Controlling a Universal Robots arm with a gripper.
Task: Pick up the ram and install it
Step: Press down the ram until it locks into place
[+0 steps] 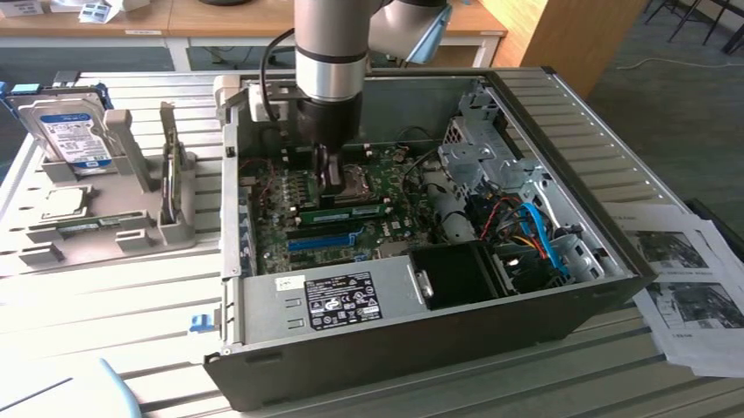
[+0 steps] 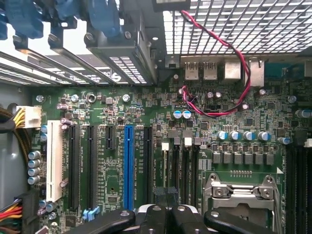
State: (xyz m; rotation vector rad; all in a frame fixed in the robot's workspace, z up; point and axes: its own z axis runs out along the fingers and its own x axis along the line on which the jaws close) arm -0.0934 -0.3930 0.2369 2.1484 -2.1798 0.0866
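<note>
My two-fingered black gripper stood low inside the open dark-grey metal computer case, fingers pressed together, with nothing to be seen between them in the wrist view. The ram, a long thin green circuit-board stick, lay just beyond my fingertips on the green motherboard. It sat where the narrow black memory slots run, beside the silvery metal processor socket frame. I could not tell whether my tips touched it or whether it was fully seated. I judged this to be the seating step, done with closed fingers as a pusher. To do it well, I judged that I should bear straight down along my own axis and keep the tips over the stick's top edge rather than the socket frame. I should also press evenly so neither end rode up, and watch that the white slot clips could swing in. The stick stood on edge, with its long axis running crosswise under my tips, parallel to the long blue plastic expansion slot further out from me. In the exterior view that line ran from left to right, and the contact edge faced the board.
</note>
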